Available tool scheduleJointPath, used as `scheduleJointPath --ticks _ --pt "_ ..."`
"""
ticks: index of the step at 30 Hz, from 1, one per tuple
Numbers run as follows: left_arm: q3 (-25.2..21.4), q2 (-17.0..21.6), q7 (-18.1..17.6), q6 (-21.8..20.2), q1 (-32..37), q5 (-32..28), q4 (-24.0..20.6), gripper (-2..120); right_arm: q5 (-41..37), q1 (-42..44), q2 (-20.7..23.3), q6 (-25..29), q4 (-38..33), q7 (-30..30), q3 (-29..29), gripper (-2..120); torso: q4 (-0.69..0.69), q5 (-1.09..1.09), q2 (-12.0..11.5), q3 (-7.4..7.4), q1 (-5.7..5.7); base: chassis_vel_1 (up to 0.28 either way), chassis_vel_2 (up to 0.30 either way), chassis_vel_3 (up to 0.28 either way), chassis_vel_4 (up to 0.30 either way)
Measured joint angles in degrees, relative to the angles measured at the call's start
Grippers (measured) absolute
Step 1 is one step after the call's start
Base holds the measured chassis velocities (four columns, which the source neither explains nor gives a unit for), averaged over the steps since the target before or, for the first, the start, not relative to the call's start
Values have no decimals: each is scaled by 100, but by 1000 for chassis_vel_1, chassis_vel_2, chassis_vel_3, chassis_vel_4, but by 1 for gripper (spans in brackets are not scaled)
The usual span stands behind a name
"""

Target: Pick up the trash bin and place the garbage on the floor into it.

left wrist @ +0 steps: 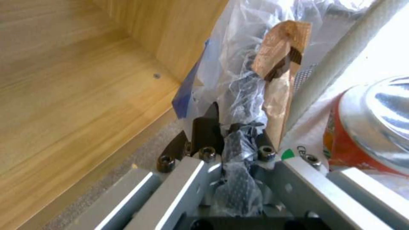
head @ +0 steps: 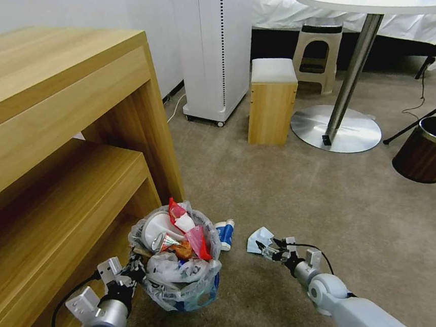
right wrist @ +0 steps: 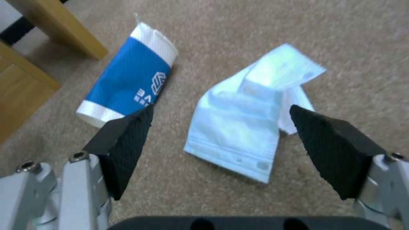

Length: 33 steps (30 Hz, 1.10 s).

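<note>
Beige carpet (head: 281, 188) fills your head view; low centre-left, the trash bin (head: 179, 268) sits packed with litter, the left gripper (head: 132, 272) at its rim. In your left wrist view, the fingers (left wrist: 204, 127) are clamped on the bag-lined rim. In your right wrist view, the right gripper (right wrist: 221, 140) is spread apart around a pale face mask (right wrist: 251, 111); a blue-white cup (right wrist: 127, 83) lies upper left.

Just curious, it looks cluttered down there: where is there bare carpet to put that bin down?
Open carpet stretches from the face mask toward the wooden stool and brown bin. It is crowded near the desk: trash bin, blue-white cup, mask and both grippers, left and right, sit close together.
</note>
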<state>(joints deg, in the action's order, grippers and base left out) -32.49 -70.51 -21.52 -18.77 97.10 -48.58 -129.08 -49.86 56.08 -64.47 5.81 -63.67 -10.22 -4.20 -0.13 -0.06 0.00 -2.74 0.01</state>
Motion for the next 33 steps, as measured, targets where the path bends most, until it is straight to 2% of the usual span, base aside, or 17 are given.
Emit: scheduleJointPath --ticks 33 --pt "11 5 0 21 20 -58 -100 1 92 -455 -387 171 804 4 59 81 0 1 0 0 0 0 0 0 0"
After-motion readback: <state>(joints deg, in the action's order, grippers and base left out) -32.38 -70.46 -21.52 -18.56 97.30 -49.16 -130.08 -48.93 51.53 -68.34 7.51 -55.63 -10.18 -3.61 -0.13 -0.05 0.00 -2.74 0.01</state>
